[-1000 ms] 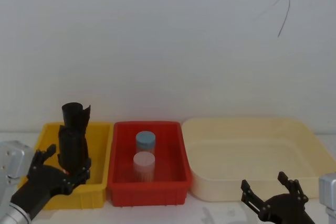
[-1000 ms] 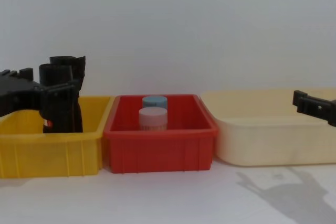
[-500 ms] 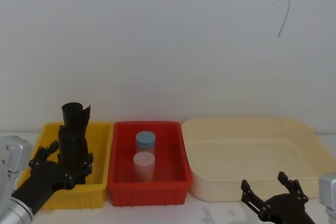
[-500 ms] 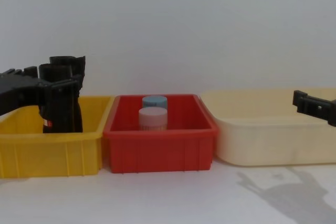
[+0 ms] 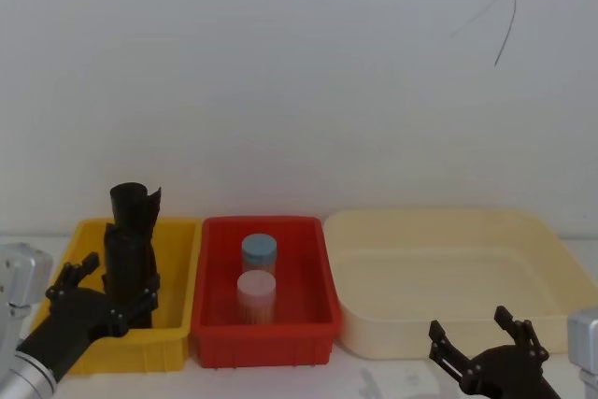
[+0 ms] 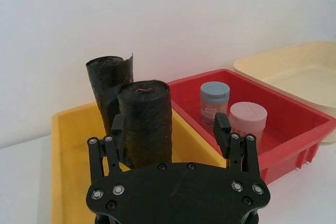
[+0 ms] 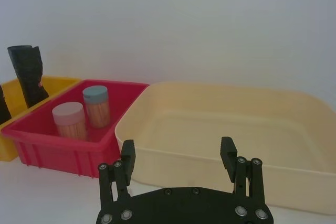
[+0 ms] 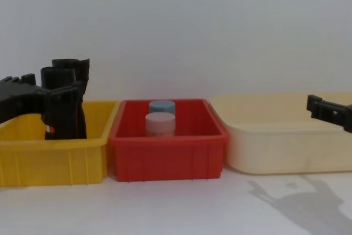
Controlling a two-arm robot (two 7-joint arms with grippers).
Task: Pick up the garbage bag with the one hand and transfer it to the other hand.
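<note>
Two garbage bags stand upright in the yellow bin [image 5: 177,259] in head view, the left gripper [image 5: 112,285] at the front one. Left wrist view: open fingers [image 6: 221,127] straddle it. Right wrist view: right gripper [image 7: 177,153] open near the cream tub [image 7: 236,124].

The left gripper [image 6: 169,124] and right gripper [image 7: 177,147] are black, long-fingered, dotted with small silver screws [image 6: 118,189]. Each wrist [image 5: 21,378] is a silver cylinder.
</note>
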